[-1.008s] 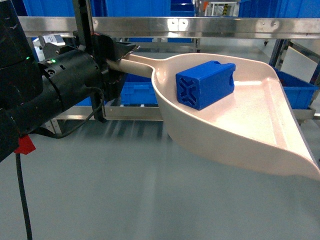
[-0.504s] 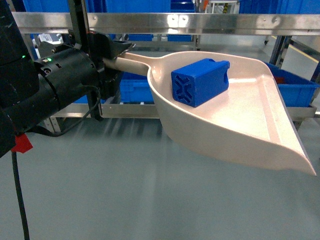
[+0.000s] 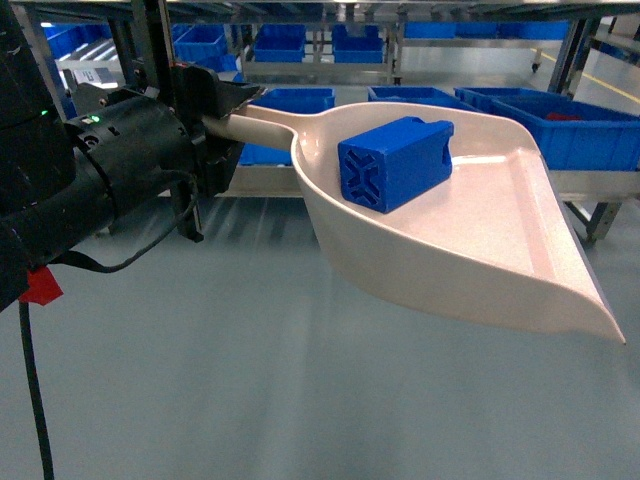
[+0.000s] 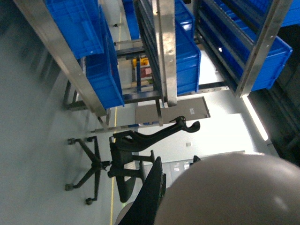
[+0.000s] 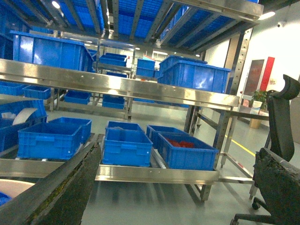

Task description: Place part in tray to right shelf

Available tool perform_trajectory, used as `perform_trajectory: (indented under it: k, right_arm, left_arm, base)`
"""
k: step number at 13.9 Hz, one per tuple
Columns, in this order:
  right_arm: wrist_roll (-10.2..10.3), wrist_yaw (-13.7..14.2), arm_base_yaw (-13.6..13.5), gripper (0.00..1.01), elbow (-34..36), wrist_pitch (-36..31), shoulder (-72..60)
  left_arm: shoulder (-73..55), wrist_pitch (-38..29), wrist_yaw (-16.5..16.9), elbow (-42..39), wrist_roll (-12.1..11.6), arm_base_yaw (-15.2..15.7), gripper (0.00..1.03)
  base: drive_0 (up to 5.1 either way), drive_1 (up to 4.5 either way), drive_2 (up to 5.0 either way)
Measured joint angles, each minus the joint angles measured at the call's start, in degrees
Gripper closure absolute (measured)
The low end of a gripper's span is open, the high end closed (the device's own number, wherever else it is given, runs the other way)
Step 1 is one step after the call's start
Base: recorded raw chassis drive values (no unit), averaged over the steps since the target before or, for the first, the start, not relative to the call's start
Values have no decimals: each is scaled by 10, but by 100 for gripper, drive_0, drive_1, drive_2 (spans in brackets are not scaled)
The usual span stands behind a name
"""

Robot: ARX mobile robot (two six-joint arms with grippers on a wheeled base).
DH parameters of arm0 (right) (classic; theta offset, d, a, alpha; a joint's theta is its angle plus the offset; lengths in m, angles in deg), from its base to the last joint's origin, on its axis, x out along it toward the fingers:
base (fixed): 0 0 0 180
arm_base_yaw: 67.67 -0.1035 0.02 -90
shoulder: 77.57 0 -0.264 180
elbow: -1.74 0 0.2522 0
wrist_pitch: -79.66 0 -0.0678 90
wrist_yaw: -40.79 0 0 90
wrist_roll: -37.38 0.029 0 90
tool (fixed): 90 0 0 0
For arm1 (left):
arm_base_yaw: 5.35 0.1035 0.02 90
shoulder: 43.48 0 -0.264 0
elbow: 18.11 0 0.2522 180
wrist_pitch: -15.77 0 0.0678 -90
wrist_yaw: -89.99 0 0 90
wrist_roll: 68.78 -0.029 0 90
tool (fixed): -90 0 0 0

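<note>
Grey smooth floor and steel racking stuffed with big blue plastic crates [image 3: 560, 125] are filling the whole room, with a black swivel office chair [image 4: 119, 154] sitting off behind in the left wrist view. Working outward from the left gripper [image 3: 215, 125]: it's clamping the short narrow neck of the cream plastic dustpan-shaped tray [image 3: 470, 260], holding it out in the air. Small bright-blue plastic block [image 3: 393, 163], the part, is lying on its side in the back of the scoop, ribbed end facing the camera. Right gripper [image 5: 164, 197] is hanging spread wide, carrying nothing. Looks like we're mid-transport, not placing yet. Beyond the tray's far side, the stainless-steel flow rack [image 5: 154, 174] is waiting; I'd guess the next bit needs keeping the tray level so the block isn't sliding out.
</note>
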Motion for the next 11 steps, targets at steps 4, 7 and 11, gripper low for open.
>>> perform_trajectory:
  k: [4, 7, 11]
  right_arm:
    - [0, 0, 0, 3, 0, 0, 0]
    - [0, 0, 0, 3, 0, -1, 0]
    - [0, 0, 0, 3, 0, 2, 0]
  left_arm:
    - [0, 0, 0, 0, 0, 0, 90]
    - [0, 0, 0, 0, 0, 0, 90]
    - [0, 2, 1, 0, 0, 0, 90]
  base:
    - [-80, -80, -80]
    - [0, 0, 0]
    - [0, 0, 0]
